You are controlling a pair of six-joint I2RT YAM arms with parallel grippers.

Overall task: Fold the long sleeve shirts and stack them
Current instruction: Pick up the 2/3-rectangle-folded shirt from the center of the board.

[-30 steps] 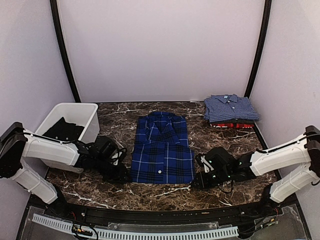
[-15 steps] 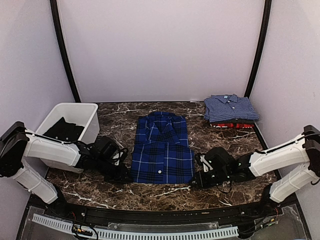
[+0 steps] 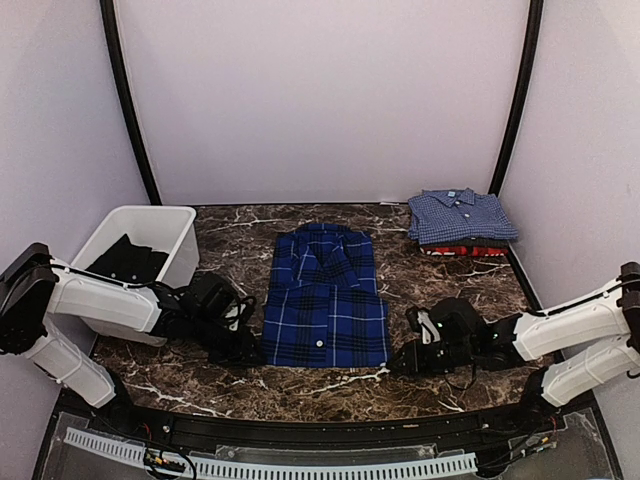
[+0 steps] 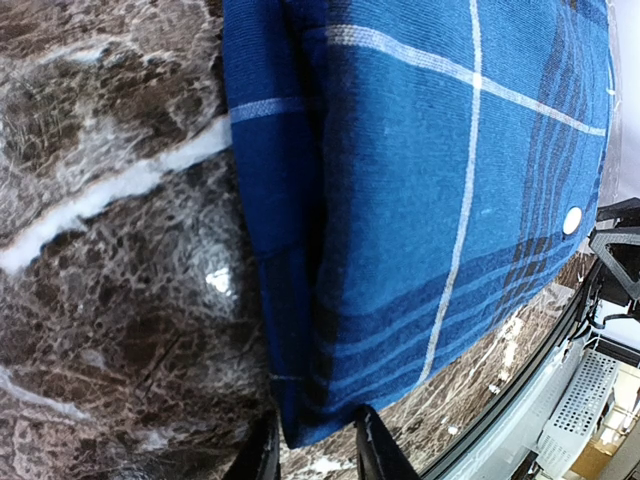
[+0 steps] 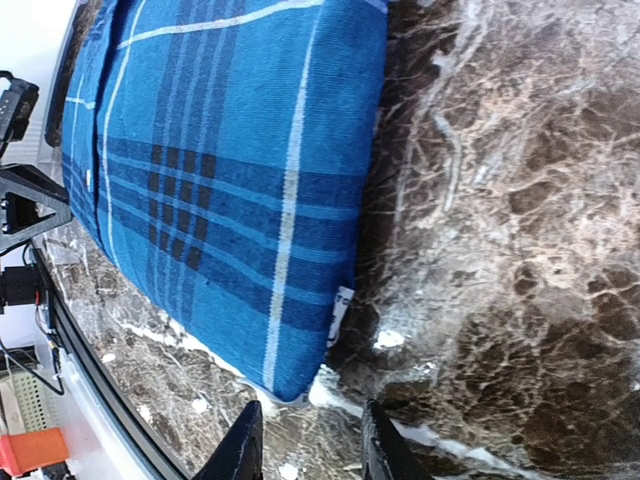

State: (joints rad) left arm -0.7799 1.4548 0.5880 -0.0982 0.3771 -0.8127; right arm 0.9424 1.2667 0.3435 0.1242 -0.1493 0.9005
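Looking down from the top camera, finding the deep-blue plaid shirt [image 3: 325,300] lying folded flat, collar away, in the middle of the marble surface [image 3: 440,290]. Seeing the left arm [image 3: 110,302] reaching low to its near left corner and the right arm [image 3: 565,322] to its near right corner. Noting at the far right a stack, with the light-blue check shirt [image 3: 460,215] resting folded on the red shirt [image 3: 462,250]. Noting at the far left a white bin [image 3: 190,250] holding a dark garment [image 3: 125,262].

Turning to the left wrist camera, seeing the left fingers [image 4: 372,452] standing apart, with the plaid shirt's near corner reaching into the gap, unclamped.

Turning to the right wrist camera, seeing the right fingers [image 5: 243,445] standing apart as well, with the other near corner lying just beyond the gap and a small white tag [image 5: 341,300] showing at the folded edge.

Judging the cloth as soft, light and limp, with layers likely to slide open. Favouring a hold at both near corners, pinching every layer together. Expecting to need a level lift when carrying toward the stack.
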